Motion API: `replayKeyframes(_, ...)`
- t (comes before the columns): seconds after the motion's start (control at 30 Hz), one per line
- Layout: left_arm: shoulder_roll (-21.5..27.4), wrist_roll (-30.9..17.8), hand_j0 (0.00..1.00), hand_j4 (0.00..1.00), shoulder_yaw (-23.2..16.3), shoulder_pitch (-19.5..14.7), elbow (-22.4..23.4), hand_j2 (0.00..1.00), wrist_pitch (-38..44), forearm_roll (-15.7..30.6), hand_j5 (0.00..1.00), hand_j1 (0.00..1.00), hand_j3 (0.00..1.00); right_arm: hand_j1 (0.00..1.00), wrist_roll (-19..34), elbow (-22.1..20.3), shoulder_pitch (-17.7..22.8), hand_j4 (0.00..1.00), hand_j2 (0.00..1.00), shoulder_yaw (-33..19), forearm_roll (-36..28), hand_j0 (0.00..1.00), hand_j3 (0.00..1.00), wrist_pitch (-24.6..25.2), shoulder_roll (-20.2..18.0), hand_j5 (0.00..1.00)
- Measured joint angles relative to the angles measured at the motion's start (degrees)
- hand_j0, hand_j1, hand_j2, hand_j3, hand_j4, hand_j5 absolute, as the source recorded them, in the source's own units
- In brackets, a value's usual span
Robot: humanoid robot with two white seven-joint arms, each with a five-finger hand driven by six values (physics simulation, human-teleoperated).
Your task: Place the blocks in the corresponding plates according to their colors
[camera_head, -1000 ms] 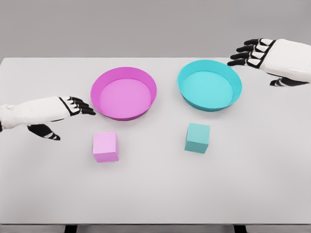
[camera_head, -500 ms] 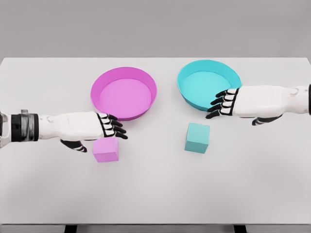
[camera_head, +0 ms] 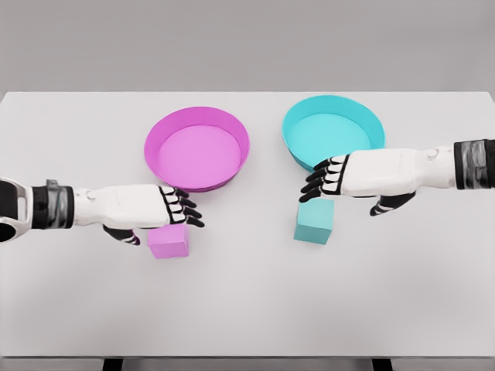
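Observation:
A pink block (camera_head: 169, 242) lies on the white table, in front of the pink plate (camera_head: 197, 116). My left hand (camera_head: 174, 210) hovers over the block's far edge with its fingers relaxed and open, partly covering the top. A teal block (camera_head: 314, 220) sits in front of the teal plate (camera_head: 333, 104). Just above and behind the teal block my right hand (camera_head: 329, 179) reaches in, fingers spread and open, holding nothing. Both plates hold nothing.
The white table (camera_head: 247, 309) stretches wide in front of the blocks. Its front edge runs along the bottom of the view and its far edge lies behind the plates.
Both hands have come in from the sides and dropped lower. The left now sits over the pink block; the right has moved left and down from beyond the teal plate to above the teal block.

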Motion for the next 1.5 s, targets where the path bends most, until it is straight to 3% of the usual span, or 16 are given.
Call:
replayKeyframes(0.3,-0.5,0.0,1.00,1.00,-1.4,0.0,-0.1,1.00,0.0,-0.3,1.00,1.00,1.00,1.00,0.3,7.3,1.8,1.00,1.00,1.5,0.4,1.00,1.00,0.0,6.9,1.00)
replayKeyframes(0.47,-0.6,0.0,1.00,1.00,-1.8,0.0,0.0,1.00,0.0,-0.3,1.00,1.00,1.00,1.00,0.4,8.8,2.4,1.00,1.00,1.6,0.6,1.00,1.00,0.0,9.1,1.00)
replayKeyframes(0.67,-0.6,0.0,0.87,0.87,-1.8,0.0,-0.1,0.87,0.0,-0.3,0.87,0.87,0.87,1.00,2.4,9.1,4.1,1.00,1.00,1.6,0.8,1.00,1.00,0.0,10.4,1.00)
replayKeyframes(0.77,-0.6,0.0,0.73,0.73,-1.8,-0.1,-0.1,0.73,0.0,-0.3,0.73,0.73,0.73,1.00,2.7,9.3,4.1,1.00,1.00,1.6,0.8,1.00,1.00,0.0,10.7,1.00)
replayKeyframes(1.07,-0.3,0.0,0.52,0.52,-1.8,-0.6,-0.1,0.52,0.1,-0.1,0.52,0.52,0.52,1.00,2.9,10.7,4.6,1.00,1.00,1.4,1.6,1.00,1.00,0.0,12.9,1.00)
replayKeyframes(1.4,0.0,0.0,0.45,0.45,-1.7,-4.0,-0.1,0.45,0.0,0.1,0.45,0.45,0.45,1.00,3.0,13.8,4.9,1.00,1.00,1.4,2.9,1.00,1.00,0.0,14.7,1.00)
replayKeyframes(1.5,-0.2,0.1,0.45,0.45,-1.5,-6.7,-0.1,0.45,0.0,0.2,0.45,0.45,0.45,1.00,3.0,14.0,4.9,1.00,1.00,1.4,2.9,1.00,1.00,0.0,15.2,1.00)
